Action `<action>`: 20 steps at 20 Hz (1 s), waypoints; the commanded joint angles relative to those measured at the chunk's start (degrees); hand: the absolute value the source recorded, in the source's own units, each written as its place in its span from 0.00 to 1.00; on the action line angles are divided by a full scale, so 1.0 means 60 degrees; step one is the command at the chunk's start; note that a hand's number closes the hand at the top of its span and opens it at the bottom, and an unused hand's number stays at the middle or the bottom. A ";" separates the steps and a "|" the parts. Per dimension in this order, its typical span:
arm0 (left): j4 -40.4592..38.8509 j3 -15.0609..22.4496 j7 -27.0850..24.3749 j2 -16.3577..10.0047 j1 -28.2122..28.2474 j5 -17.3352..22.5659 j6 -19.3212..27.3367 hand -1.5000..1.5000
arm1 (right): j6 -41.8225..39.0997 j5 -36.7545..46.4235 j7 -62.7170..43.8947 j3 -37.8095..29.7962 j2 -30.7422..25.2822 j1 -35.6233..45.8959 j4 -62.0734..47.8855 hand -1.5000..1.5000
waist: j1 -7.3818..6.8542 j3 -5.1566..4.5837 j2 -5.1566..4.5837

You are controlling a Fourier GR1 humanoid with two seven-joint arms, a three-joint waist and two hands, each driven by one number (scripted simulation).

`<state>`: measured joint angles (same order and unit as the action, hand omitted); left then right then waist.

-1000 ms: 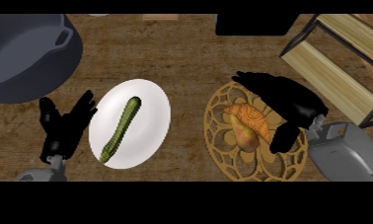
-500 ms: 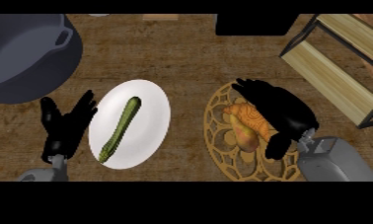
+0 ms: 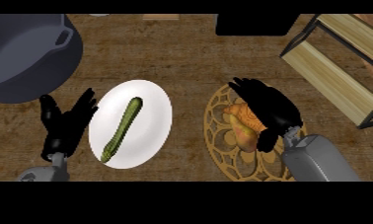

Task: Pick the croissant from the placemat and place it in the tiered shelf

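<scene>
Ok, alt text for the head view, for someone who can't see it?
The right hand covers the right side of an orange croissant on a round gold placemat. To the left, a green vegetable lies on a white plate, with the left hand resting open beside it; a tiered shelf stands upper right.

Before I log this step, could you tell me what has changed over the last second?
The right hand slid left over the croissant, not yet lifting it. The croissant, placemat, plate with its cucumber and resting left hand stayed put.
</scene>
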<state>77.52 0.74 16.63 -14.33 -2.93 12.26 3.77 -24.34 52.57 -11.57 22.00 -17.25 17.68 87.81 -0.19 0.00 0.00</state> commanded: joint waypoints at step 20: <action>0.0416 -0.0234 0.0474 0.0522 -0.0083 -0.0570 -0.0168 0.50 | 0.0637 0.2215 0.2709 0.0222 0.0463 0.0706 -0.3409 1.00 | -0.0063 -0.0001 -0.0013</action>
<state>79.33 -1.69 18.11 -12.01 -2.49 9.52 2.07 -17.32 62.72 2.97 18.40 -13.76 21.95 70.72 -0.18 -0.88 0.72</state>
